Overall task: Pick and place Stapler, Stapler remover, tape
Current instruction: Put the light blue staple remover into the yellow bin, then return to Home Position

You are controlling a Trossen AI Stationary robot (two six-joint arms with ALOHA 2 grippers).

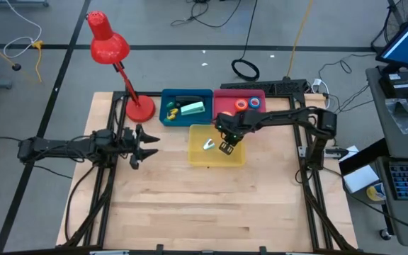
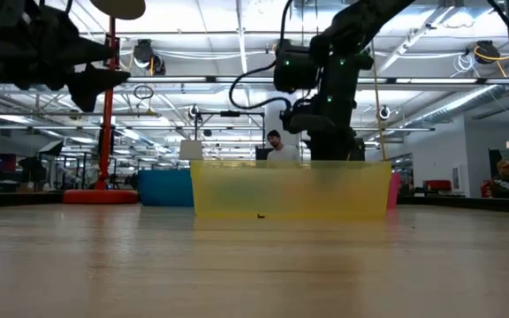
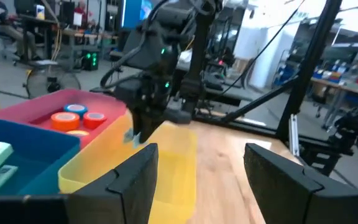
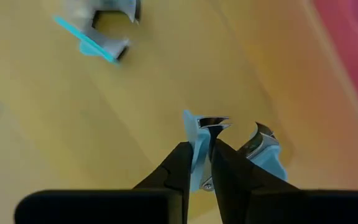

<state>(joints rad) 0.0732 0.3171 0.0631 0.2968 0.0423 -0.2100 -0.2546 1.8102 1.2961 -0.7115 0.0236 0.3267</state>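
Hovering over the yellow bin, the right gripper pinches a light, stiff staple remover by its slippery blue wing, while the left gripper idles, fingers open.

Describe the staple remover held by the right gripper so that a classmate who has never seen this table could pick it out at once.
Start at the yellow bin in the middle of the table, in front of the blue and pink bins. Over it the right gripper pinches a staple remover with pale blue grips and shiny metal claws. A second staple remover lies loose on the bin floor; this one is clamped between dark fingers.
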